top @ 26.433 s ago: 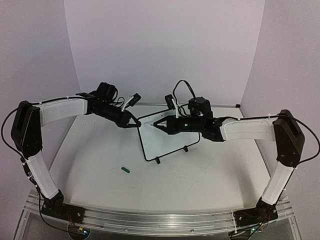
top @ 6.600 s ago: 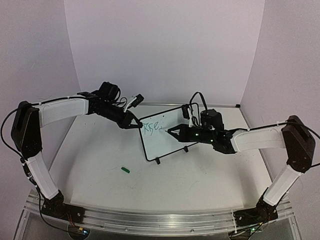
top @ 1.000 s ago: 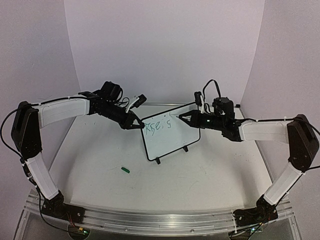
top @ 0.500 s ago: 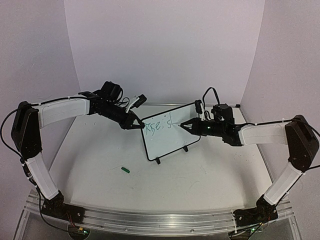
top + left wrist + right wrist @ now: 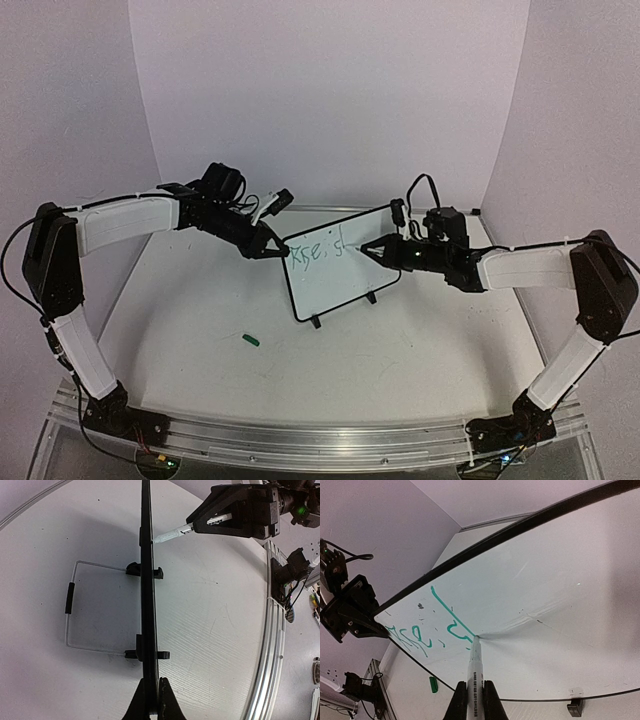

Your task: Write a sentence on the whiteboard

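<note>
The whiteboard (image 5: 345, 280) stands tilted at the table's middle, black-framed, on two small feet. My left gripper (image 5: 277, 253) is shut on its upper left edge; the left wrist view shows the board edge-on (image 5: 148, 605) between the fingers. My right gripper (image 5: 378, 248) is shut on a white marker (image 5: 475, 680), whose tip touches the board face (image 5: 545, 595). The green sentence (image 5: 318, 251) reads "Rise, s" plus a long downstroke, and shows in the right wrist view (image 5: 435, 627). The marker also shows in the left wrist view (image 5: 172, 532).
A green marker cap (image 5: 250, 340) lies on the table in front of the board, also in the right wrist view (image 5: 433, 684). A wire stand with a black grip (image 5: 70, 600) lies behind the board. The metal rail (image 5: 300, 440) runs along the near edge.
Over the last second my right gripper moved down with the marker, drawing a long stroke after the "s". Since 26 s ago the green writing has appeared on the board. The left gripper kept its hold.
</note>
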